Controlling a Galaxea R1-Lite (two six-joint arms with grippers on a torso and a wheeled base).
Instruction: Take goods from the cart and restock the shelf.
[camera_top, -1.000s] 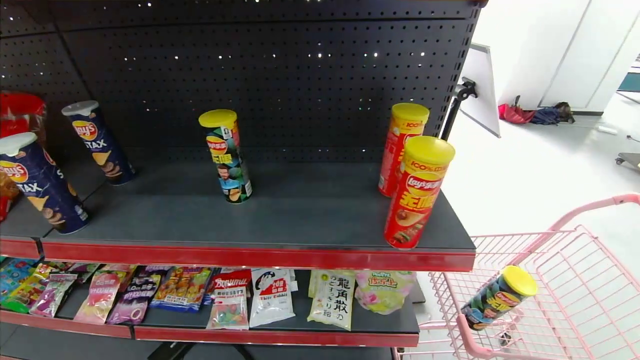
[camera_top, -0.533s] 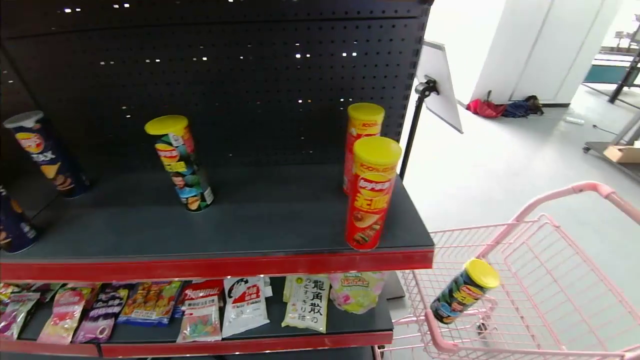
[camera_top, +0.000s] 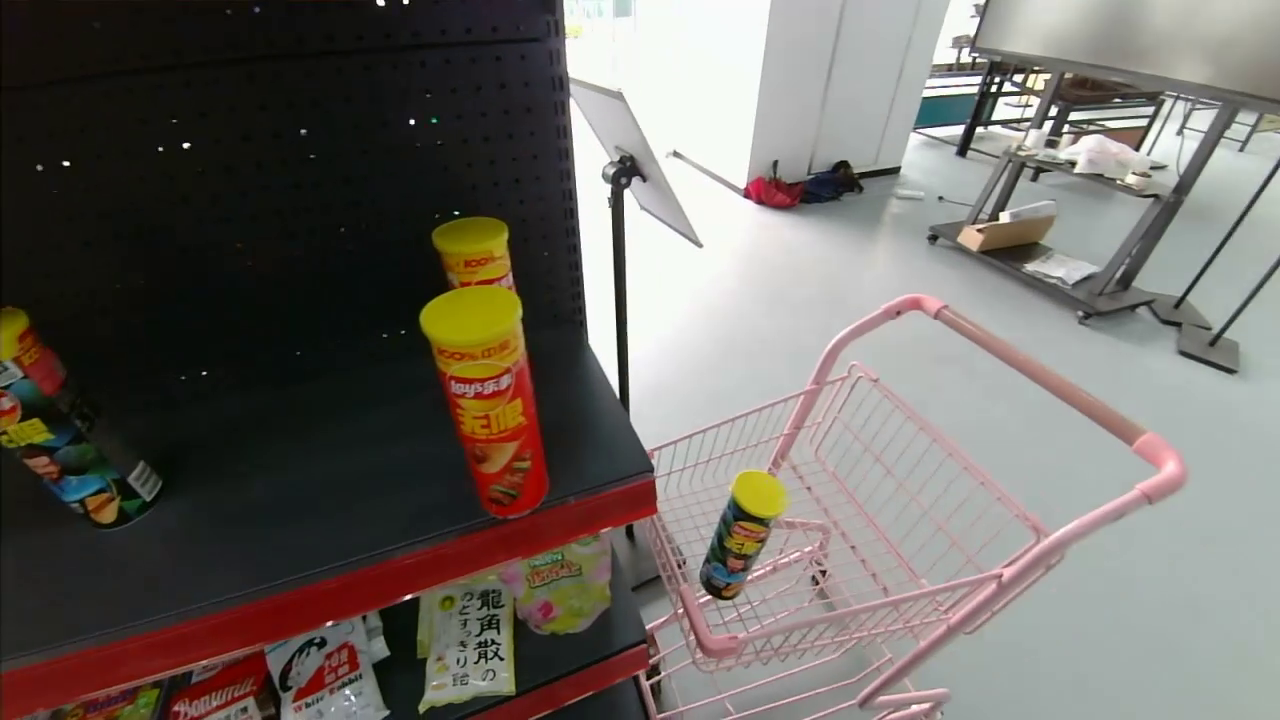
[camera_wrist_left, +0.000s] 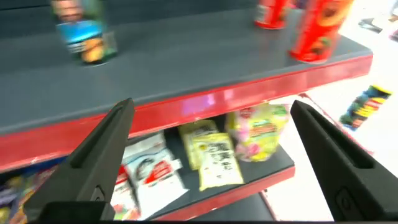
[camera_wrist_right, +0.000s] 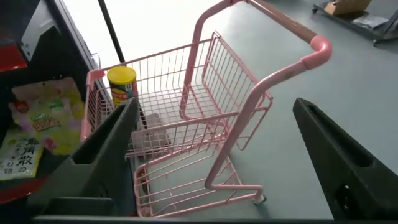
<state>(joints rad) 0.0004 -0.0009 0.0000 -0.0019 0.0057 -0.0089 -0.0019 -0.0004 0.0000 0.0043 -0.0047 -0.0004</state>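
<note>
The shelf (camera_top: 300, 470) is carrying, at its right corner, a red can (camera_top: 487, 415) close to the red front edge, with a second red can (camera_top: 473, 253) behind it. The board is running bare leftward to a multicoloured can (camera_top: 60, 455). Just beside that corner the pink cart (camera_top: 1040, 375) is standing on open grey floor (camera_top: 800, 270), holding one dark, yellow-lidded can (camera_top: 742, 535) in its shelf-side corner. The left hand (camera_wrist_left: 211, 155) is hanging released before the shelf edge and the right hand (camera_wrist_right: 217, 155) released above the cart, both empty.
</note>
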